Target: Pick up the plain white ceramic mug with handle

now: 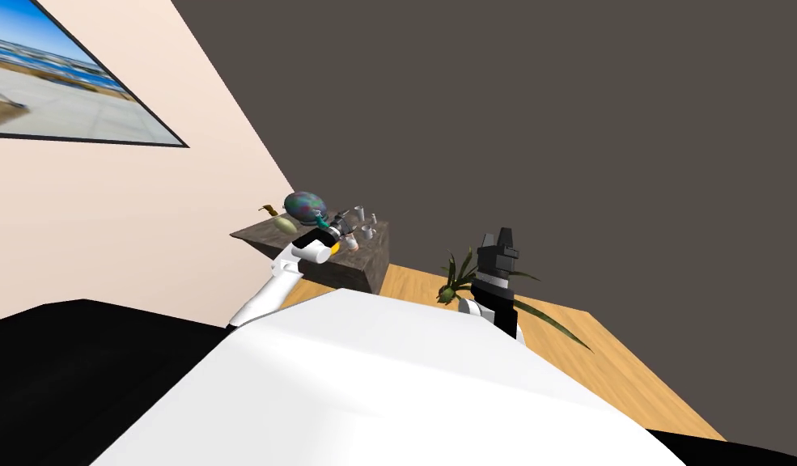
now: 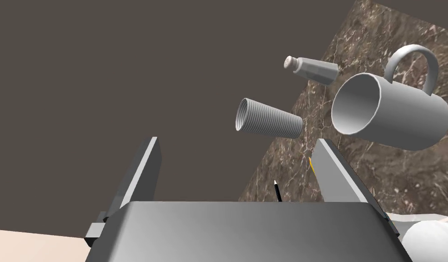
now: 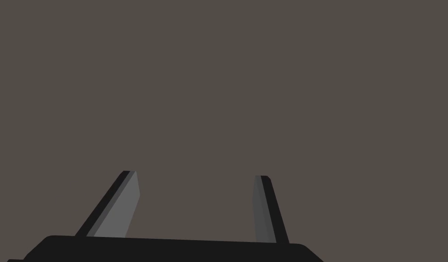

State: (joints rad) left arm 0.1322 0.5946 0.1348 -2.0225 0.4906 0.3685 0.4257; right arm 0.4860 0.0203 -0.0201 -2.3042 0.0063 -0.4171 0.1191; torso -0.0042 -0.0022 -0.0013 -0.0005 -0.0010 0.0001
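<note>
**Mug off to one side of the open jaws**

The left jaws are wide open, with nothing between them. They hang at the edge of the brown stone tabletop (image 2: 400,182). The mug (image 2: 391,111) stands on that tabletop. It is a bit ahead, past the outside of one finger (image 2: 339,175), not in the gap. It is pale grey-white, and its handle points to the far side.

A ribbed cup (image 2: 268,119) stands near the mug, and a shaker (image 2: 311,69) stands a bit further on.

The right jaws are open too and hold nothing. They are up in the air by a leafy plant (image 1: 461,279).

What could go wrong? If the left jaws shut now, I think they would catch only air. If they push ahead without moving sideways first, a finger could bump the mug or knock the ribbed cup over.

The mug looks empty inside. So does the ribbed cup.
</note>
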